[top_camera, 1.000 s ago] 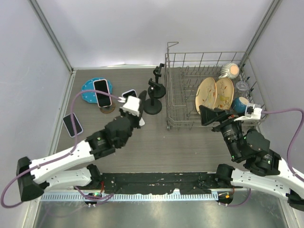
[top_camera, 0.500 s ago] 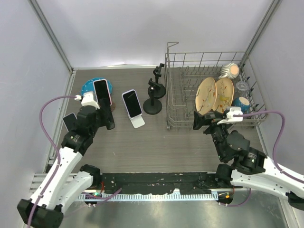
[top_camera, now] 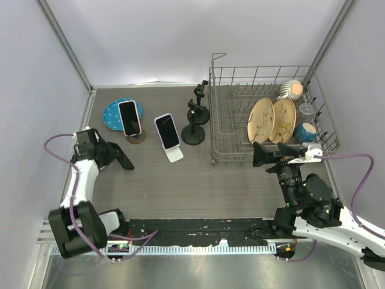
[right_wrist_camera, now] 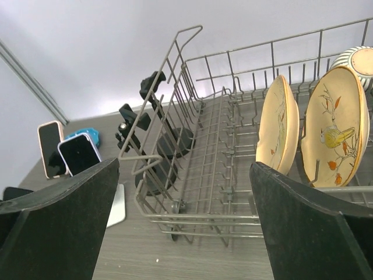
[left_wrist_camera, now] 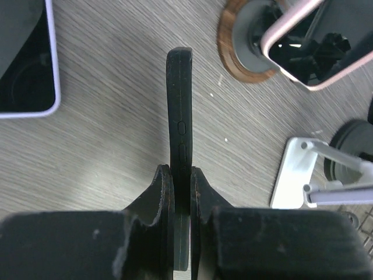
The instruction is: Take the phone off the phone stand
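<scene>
Black and slim, the phone [left_wrist_camera: 179, 105] stands on edge in the left gripper [left_wrist_camera: 178, 175], whose jaws are pressed against its two flat faces; its side buttons face up at the wrist camera. It is held over the grey wood-grain table [left_wrist_camera: 116, 128], just in front of the wooden-based stand and slightly to its left; whether it touches the table I cannot tell. Beside it a lilac-edged phone [left_wrist_camera: 26, 58] lies flat. A pink phone [top_camera: 129, 117] leans on a wooden-based stand [left_wrist_camera: 233, 52], and another phone [top_camera: 166, 130] on a white stand [top_camera: 175, 154]. Two black stands [top_camera: 194, 123] hold nothing. The right gripper [right_wrist_camera: 185, 166] is spread wide, facing the wire dish rack [right_wrist_camera: 192, 163] with its plates [top_camera: 261, 120].
</scene>
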Tool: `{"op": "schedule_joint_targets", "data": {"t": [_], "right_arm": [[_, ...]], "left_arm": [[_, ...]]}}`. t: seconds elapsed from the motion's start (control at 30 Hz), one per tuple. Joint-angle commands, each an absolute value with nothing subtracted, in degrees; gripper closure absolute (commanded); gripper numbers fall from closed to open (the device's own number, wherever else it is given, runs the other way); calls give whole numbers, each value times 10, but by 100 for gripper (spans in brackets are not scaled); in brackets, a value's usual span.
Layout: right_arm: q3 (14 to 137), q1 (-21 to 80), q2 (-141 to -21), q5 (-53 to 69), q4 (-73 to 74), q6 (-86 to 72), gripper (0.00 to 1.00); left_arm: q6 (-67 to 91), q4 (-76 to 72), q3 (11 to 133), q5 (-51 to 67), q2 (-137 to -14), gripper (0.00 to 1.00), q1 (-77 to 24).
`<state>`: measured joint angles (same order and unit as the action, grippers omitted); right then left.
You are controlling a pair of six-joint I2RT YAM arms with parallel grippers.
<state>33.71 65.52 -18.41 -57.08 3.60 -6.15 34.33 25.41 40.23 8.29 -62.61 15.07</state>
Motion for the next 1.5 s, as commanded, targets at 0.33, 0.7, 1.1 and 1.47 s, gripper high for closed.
{"op": "schedule_joint_targets", "data": {"t": [0.33, 0.7, 1.1, 1.47], "right_arm": [[333, 657, -163, -555, 14, -76, 1], [340, 657, -180, -553, 22, -77, 0], [345, 657, -198, -553, 28, -75, 0], [345, 657, -195, -551, 29, -76, 0]], "left_arm": [[265, 202, 580, 113, -863, 94, 218], [230, 215, 599, 95, -920, 42, 238], [223, 226, 628, 88, -956, 25, 238], [250, 248, 574, 7, -851, 0, 199]]}}
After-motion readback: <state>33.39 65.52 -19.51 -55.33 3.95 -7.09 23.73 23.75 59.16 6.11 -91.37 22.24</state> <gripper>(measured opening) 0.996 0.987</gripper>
